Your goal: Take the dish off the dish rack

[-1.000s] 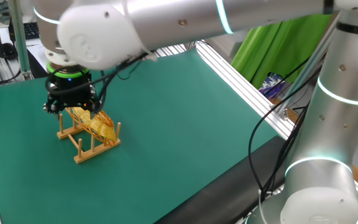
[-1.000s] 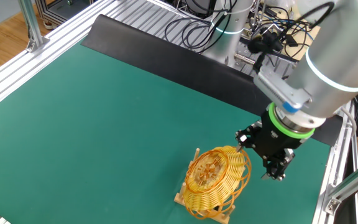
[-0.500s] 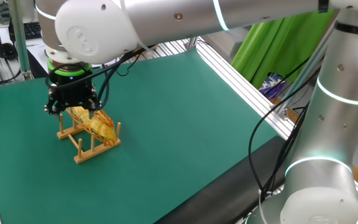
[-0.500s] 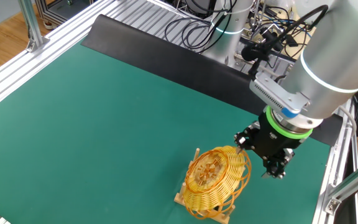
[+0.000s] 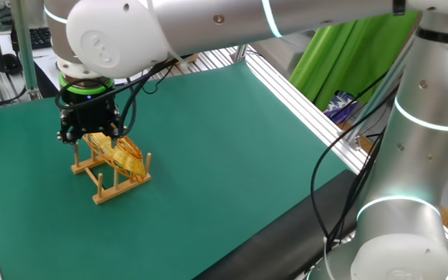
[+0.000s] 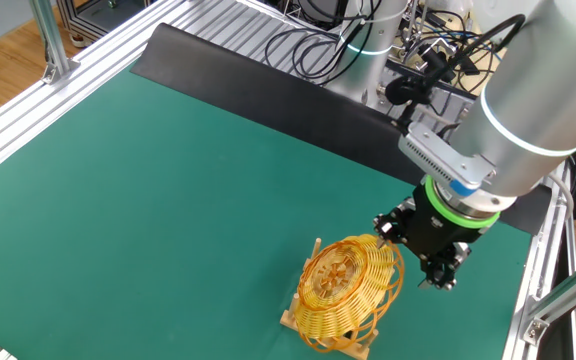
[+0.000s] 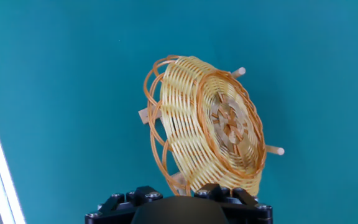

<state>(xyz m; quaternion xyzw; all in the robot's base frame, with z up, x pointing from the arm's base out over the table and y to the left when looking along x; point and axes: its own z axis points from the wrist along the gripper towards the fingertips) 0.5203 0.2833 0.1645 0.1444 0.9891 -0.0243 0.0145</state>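
since a second ago the arm has hardly moved: the gripper has closed partway, while dish and dish rack sit exactly as they did on the green counter.

the dish stands on edge, tilted, slotted between the pegs of the rack, its woven bottom facing the hand view and its looped rim spreading past the rack on both sides. it looks light and fairly stiff, but the open weave is springy and could crush or snag on a peg if squeezed hard or dragged sideways. my judgement: take the upper rim with a gentle pinch and lift straight up along the pegs.

the fingers are still apart; nothing is gripped yet.
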